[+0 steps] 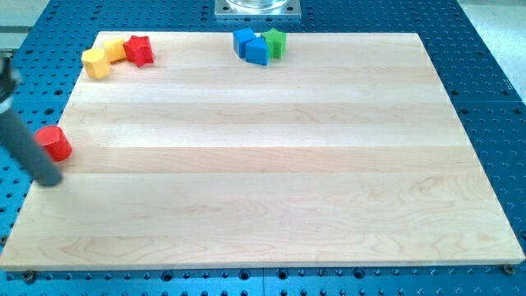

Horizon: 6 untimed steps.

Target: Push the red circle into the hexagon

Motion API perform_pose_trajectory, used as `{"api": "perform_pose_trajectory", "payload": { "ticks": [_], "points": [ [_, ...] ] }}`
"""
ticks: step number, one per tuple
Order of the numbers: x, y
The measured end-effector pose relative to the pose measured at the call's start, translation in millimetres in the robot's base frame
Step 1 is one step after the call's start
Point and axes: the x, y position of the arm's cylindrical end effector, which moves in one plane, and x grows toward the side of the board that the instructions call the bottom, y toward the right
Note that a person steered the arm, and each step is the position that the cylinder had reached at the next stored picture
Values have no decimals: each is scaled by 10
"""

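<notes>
Worktop (pixel 271 164) is a pale wooden board on a blue perforated base, mostly bare, blocks only along the top edge and the view's left edge. Rod (pixel 20 131) comes in from the view's left edge, dark, slanting down to my tip (pixel 51 181), which sits at the board's left edge, just below and slightly left of the red circle (pixel 56 142), near or touching it; contact cannot be confirmed. No claw on this rig, so no open or closed state to report.

Step in hand, as I judge it: lining up behind the red circle, push not yet carried through. Target is likely the yellow hexagon (pixel 96 62) near the top left corner, well apart from the circle, up and a bit right. Next move calls for a push toward the view's top, angled slightly right, tip kept behind the circle's lower side.

Beside the hexagon: a 2nd yellow block (pixel 115 48) and a red star (pixel 139 50), touching in a row. Top centre: 2 blue blocks (pixel 251 44) and a green block (pixel 274 41), clustered.

Red circle: small, bright red, short cylinder, flat top, tilt hard to tell.
</notes>
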Motion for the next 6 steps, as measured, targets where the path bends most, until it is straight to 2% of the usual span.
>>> {"api": "perform_pose_trajectory", "payload": {
  "ticks": [1,2,3,5,6],
  "points": [
    [-722,38],
    [2,-22],
    [111,-398],
    [-1196,-328],
    [-1390,132]
  ]
}}
